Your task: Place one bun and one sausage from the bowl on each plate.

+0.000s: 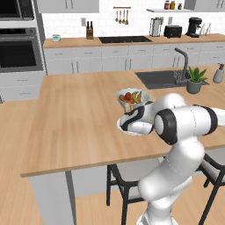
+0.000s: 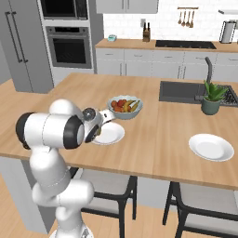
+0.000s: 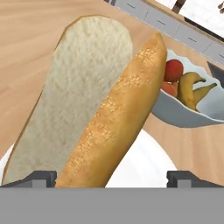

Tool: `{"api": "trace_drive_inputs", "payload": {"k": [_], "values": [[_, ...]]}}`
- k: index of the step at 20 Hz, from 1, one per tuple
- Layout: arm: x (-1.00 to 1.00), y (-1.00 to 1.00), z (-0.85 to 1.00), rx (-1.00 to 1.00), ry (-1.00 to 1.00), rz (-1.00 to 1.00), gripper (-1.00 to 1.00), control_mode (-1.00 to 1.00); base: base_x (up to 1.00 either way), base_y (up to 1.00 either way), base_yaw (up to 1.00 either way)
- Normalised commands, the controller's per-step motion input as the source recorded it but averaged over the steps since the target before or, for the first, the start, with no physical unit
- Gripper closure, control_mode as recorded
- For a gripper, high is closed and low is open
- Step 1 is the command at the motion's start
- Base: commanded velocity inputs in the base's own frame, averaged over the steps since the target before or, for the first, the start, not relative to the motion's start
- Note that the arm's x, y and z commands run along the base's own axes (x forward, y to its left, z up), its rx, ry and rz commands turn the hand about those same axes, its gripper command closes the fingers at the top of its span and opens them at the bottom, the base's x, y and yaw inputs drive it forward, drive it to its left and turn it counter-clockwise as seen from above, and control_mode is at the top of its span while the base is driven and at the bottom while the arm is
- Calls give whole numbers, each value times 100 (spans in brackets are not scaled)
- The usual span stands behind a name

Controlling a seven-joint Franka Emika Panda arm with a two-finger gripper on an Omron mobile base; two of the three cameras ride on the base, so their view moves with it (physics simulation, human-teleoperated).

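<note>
The end effector (image 3: 111,179) hung low over the near white plate (image 2: 111,135) on the wooden surface (image 1: 74,118), its fingers spread wide with nothing pinched between them. In the hand view a split bun (image 3: 87,113) filled the space just ahead of the fingertips (image 3: 41,178): one half showed its pale crumb, the other its golden, seeded crust, and both seemed to rest on the plate. Whether the fingers touched the bun could not be told. Just beyond the plate stood the pale grey fruit bowl (image 2: 124,108) with bananas and red fruit.

By the look of it, the step in hand was setting a bun on this first plate, and the bun appeared released. The second plate (image 2: 211,147) lay bare, well apart to the right, near the potted plant (image 2: 212,97) and the sink (image 2: 183,90).

The next move would call for lifting straight clear without dragging the bun, then going to the black bowl for a sausage.

No brand, label or writing could be read anywhere.
</note>
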Motion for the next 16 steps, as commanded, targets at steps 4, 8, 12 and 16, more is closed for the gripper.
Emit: {"api": "trace_drive_inputs", "payload": {"k": [4,8,12,16], "values": [[6,-38,-4,-1,0,3,-100,-100,0,0,0],[0,0,-26,-4,0,1,-100,-100,0,0,0],[0,-4,-17,-2,-4,0,-100,-100,0,0,0],[-15,0,-36,-3,-20,0,-100,-100,0,0,0]]}}
